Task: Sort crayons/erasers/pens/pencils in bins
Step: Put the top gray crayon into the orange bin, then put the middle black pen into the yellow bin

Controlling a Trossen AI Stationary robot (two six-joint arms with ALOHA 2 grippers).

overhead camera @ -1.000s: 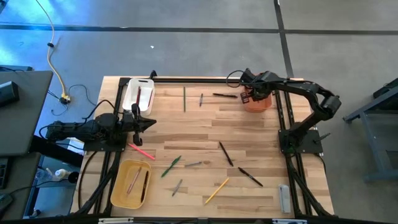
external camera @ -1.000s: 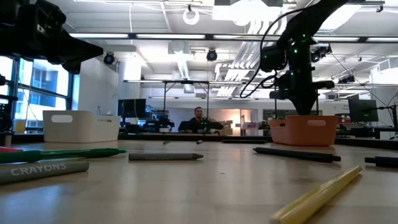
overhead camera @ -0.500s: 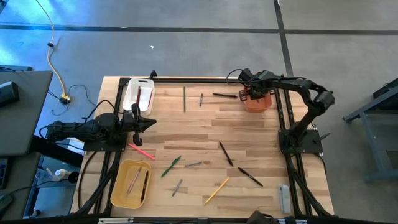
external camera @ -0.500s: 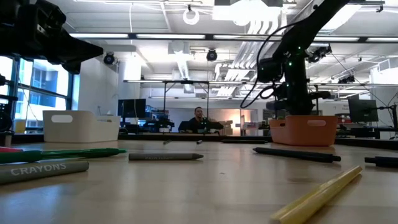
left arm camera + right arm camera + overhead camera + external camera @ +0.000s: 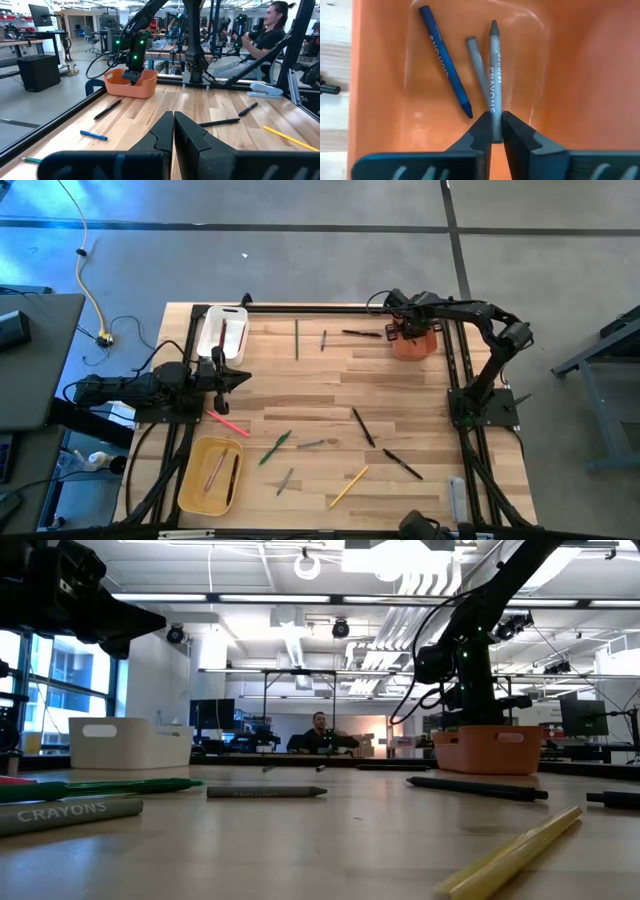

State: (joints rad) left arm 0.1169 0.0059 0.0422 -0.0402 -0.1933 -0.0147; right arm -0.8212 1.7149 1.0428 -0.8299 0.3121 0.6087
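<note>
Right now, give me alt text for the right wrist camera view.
The right gripper hangs inside the orange plastic bin, its dark fingers slightly apart around the end of a grey crayon. A blue crayon and a shorter grey stick lie beside it.

The grey crayon's lower end disappears between the right gripper's fingertips, so contact there is unclear. From overhead, the orange bin's contents are hidden beneath that gripper. Sticks inside the yellow bin are too small to identify.
</note>
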